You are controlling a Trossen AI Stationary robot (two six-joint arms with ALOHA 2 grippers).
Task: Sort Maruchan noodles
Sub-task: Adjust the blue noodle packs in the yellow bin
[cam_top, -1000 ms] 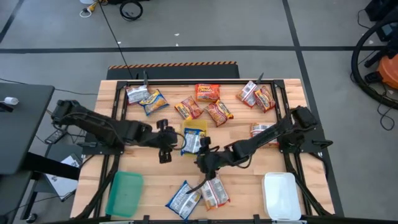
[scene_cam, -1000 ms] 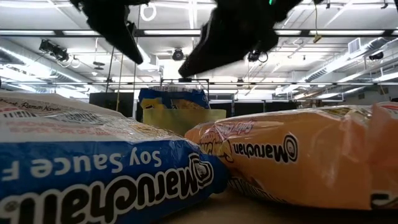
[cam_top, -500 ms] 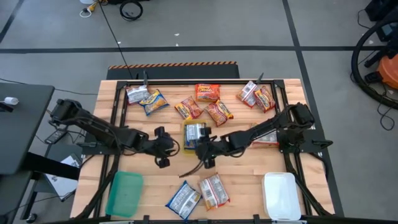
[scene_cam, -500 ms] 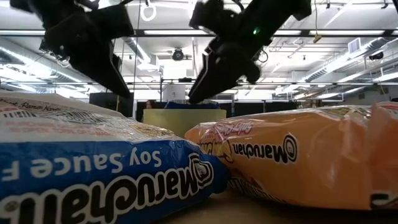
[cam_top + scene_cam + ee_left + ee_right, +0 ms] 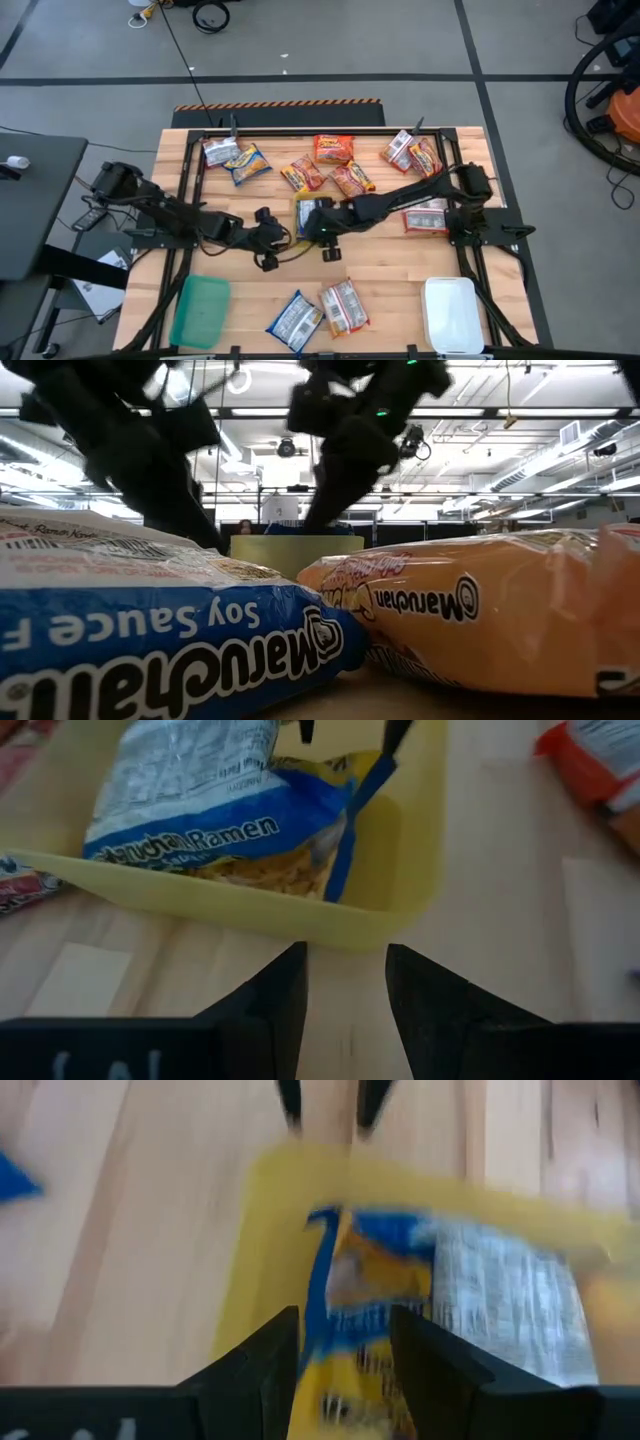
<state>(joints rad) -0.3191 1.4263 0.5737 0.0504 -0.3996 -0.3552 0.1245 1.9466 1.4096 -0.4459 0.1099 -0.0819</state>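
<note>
A yellow tray (image 5: pixel 303 207) sits at the table's middle with a blue-and-yellow Maruchan packet (image 5: pixel 215 815) lying in it. My left gripper (image 5: pixel 275 238) is open, low at the tray's left side; its fingers (image 5: pixel 280 985) stop just short of the rim (image 5: pixel 300 925). My right gripper (image 5: pixel 322 225) is open at the tray's right side, over the packet's blue-and-yellow end (image 5: pixel 350 1270). Other orange, blue and silver packets lie flat along the far side (image 5: pixel 333 150), on the right (image 5: pixel 425 215) and near the front (image 5: pixel 343 307). My right gripper has its open fingers (image 5: pixel 275 1345) on either side of the packet's blue-and-yellow end, slanting down from the table's right. I cannot tell whether they touch it. The packet lies in the tray.
A green tray (image 5: pixel 200 310) lies at the near left and a white tray (image 5: pixel 450 315) at the near right. Two packets, blue (image 5: pixel 150 630) and orange (image 5: pixel 470 620), lie close to the near edge and fill the low view. Bare wood shows between them and the yellow tray.
My right gripper has moved from the table's near middle toward the far edge, up to the yellow tray. My left arm has sunk lower beside the tray. The blue-and-yellow packet, which stood up above the tray's rim, now lies down inside it.
</note>
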